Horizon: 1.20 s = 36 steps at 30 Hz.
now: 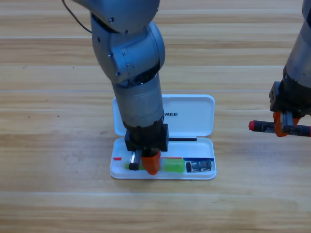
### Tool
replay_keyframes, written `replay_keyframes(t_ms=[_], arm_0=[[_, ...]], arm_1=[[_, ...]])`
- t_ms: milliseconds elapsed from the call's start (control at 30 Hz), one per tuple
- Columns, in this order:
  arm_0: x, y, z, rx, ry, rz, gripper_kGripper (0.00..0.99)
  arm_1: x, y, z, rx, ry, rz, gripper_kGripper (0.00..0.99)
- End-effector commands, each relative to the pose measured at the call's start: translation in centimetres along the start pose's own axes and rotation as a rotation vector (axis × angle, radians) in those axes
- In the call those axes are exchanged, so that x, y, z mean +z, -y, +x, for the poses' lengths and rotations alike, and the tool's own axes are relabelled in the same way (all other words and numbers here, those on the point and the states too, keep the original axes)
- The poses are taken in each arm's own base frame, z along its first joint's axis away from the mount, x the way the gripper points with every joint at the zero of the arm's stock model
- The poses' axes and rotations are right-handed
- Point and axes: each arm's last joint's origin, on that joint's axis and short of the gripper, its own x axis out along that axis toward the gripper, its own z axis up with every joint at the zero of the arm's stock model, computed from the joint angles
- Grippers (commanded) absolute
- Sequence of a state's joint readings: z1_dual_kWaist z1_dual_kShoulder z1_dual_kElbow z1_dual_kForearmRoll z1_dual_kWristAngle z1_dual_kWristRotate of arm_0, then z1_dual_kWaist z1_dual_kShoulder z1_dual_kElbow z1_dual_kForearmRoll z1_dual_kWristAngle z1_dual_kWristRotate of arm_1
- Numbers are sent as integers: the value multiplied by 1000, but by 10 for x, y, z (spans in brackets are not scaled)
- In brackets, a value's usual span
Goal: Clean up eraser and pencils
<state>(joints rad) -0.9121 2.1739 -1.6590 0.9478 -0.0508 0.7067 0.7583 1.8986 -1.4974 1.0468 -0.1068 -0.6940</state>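
Observation:
The white case (pixel 194 116) lies open in the middle of the table, lid towards the back. In its front tray (pixel 116 170) the pale pencil with the green end (pixel 174 166) lies lengthwise. The small dark eraser (pixel 199 166) rests at the tray's right end. My left gripper (pixel 145 163) points straight down into the tray, over the pencil's left half, and hides part of it. At the right edge, my right gripper (pixel 286 125) is shut on the black pencil with red ends (pixel 260 126), holding it level above the table, well right of the case.
The left arm's grey body (pixel 136 73) covers the left part of the case lid. Bare wooden table (pixel 48 145) lies all around the case.

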Motion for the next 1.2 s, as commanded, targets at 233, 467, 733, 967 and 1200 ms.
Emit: replay_keyframes(t_ms=[233,467,733,967,1200], arm_0=[[2,0,17,-52,-39,2,0],[-7,-8,16,-55,-47,-12,0],[-15,-15,18,-59,-56,-31,0],[-16,-18,21,-62,-61,-39,0],[-16,-19,27,-72,-69,-41,0]], arm_1=[[-4,9,9,-19,-10,22,0],[-4,8,10,-19,-10,23,0],[-4,9,9,-21,-8,23,0],[-4,9,10,-21,-8,22,0],[-3,9,11,-20,-11,22,0]])
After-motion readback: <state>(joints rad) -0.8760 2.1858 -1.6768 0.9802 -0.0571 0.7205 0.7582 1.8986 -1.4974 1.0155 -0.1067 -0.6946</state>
